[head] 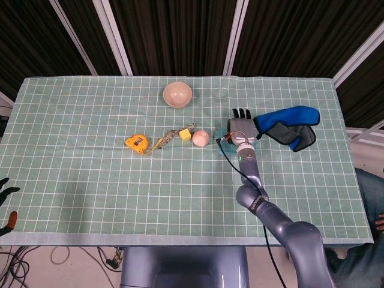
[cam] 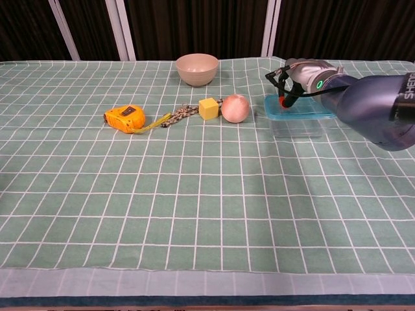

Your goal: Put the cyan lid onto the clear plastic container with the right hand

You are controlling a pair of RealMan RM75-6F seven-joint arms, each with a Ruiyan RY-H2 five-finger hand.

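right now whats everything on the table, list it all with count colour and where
bowl: 1, beige, far middle of the table
tape measure: 1, orange-yellow, left of centre
cord: 1, braided, between the tape measure and the cube
cube: 1, yellow, just left of the ball
ball: 1, pinkish, centre, left of the container
clear plastic container: 1, transparent, right of the ball
cyan lid: 1, cyan, lying on top of the container
glove: 1, blue and dark grey, far right of the table
tablecloth: 1, green with white grid, covering the table
right hand: 1, grey, over the lid's far edge; whether it grips the lid is unclear
left hand: 1, dark, only fingertips at the left frame edge
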